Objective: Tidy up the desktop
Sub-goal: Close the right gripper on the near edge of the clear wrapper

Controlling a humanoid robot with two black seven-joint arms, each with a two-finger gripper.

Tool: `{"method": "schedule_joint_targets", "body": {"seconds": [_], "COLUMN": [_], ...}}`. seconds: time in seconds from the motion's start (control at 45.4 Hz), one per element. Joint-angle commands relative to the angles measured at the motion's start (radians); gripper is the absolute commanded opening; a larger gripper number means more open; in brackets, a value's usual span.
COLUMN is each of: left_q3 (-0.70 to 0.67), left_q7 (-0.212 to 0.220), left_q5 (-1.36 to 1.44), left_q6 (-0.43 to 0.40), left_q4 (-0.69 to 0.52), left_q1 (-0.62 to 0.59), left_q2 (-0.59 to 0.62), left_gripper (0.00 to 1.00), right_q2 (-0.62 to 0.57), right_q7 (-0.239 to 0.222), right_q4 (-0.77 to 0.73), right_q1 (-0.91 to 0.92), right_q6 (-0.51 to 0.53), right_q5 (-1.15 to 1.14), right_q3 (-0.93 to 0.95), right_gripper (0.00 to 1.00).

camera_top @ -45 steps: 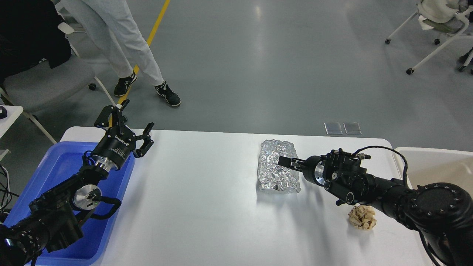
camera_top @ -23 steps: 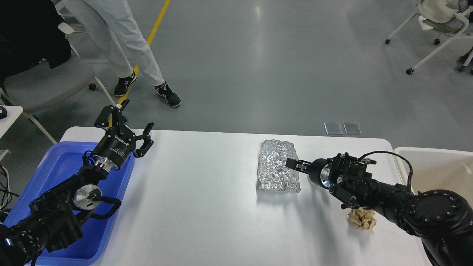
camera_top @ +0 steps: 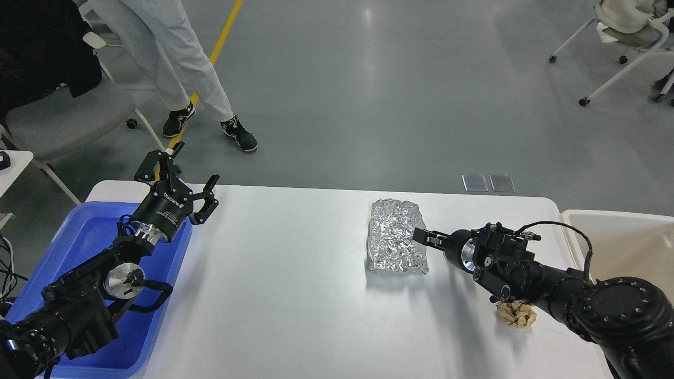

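Observation:
The white desktop (camera_top: 284, 284) holds a crumpled sheet of silver foil (camera_top: 392, 242) right of centre and a crumpled brown paper ball (camera_top: 518, 315) near the front right. My right gripper (camera_top: 422, 236) points left and sits at the foil's right edge; its fingers are dark and seen in line, so I cannot tell their state. My right arm partly covers the paper ball. My left gripper (camera_top: 183, 171) is open and empty, raised over the far left corner of the desktop beside the blue tray.
A blue plastic tray (camera_top: 87, 234) stands at the left end under my left arm. A beige bin (camera_top: 624, 237) stands at the right end. A person's legs (camera_top: 174, 68) and chairs stand on the floor beyond the table.
My right gripper has drawn back to the right and slightly down, from over the foil to its right edge. The foil, the paper ball and my left arm have not moved.

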Motion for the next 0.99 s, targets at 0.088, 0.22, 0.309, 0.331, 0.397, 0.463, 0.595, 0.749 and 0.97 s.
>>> {"method": "schedule_joint_targets", "body": {"seconds": [0.088, 0.22, 0.309, 0.331, 0.397, 0.463, 0.595, 0.749, 0.97], "left_q3": [0.0, 0.0, 0.0, 0.0, 0.0, 0.0, 0.0, 0.0, 0.0], "left_q7": [0.0, 0.0, 0.0, 0.0, 0.0, 0.0, 0.0, 0.0, 0.0], "left_q5": [0.0, 0.0, 0.0, 0.0, 0.0, 0.0, 0.0, 0.0, 0.0], "left_q6": [0.0, 0.0, 0.0, 0.0, 0.0, 0.0, 0.0, 0.0, 0.0], "left_q4": [0.0, 0.0, 0.002, 0.0, 0.0, 0.0, 0.0, 0.0, 0.0], "left_q1": [0.0, 0.0, 0.0, 0.0, 0.0, 0.0, 0.0, 0.0, 0.0], "left_q2": [0.0, 0.0, 0.0, 0.0, 0.0, 0.0, 0.0, 0.0, 0.0], "left_gripper": [1.0, 1.0, 1.0, 1.0, 1.0, 1.0, 1.0, 1.0, 1.0], "right_q2": [0.0, 0.0, 0.0, 0.0, 0.0, 0.0, 0.0, 0.0, 0.0], "right_q7": [0.009, 0.014, 0.015, 0.017, 0.018, 0.018, 0.018, 0.02, 0.026], "right_q4": [-0.037, -0.03, -0.026, -0.026, -0.017, -0.01, 0.006, 0.029, 0.046], "right_q1": [-0.033, -0.039, -0.041, -0.041, -0.041, -0.041, -0.039, -0.039, -0.041], "right_q6": [-0.004, -0.005, -0.007, -0.007, -0.008, -0.01, -0.011, -0.014, -0.01], "right_q5": [0.002, 0.005, 0.006, 0.006, 0.008, 0.008, 0.008, 0.008, 0.008], "right_q3": [-0.001, 0.004, 0.006, 0.006, 0.006, 0.007, 0.01, 0.015, 0.016], "right_gripper": [0.82, 0.78, 0.78, 0.78, 0.78, 0.78, 0.78, 0.74, 0.0]}}
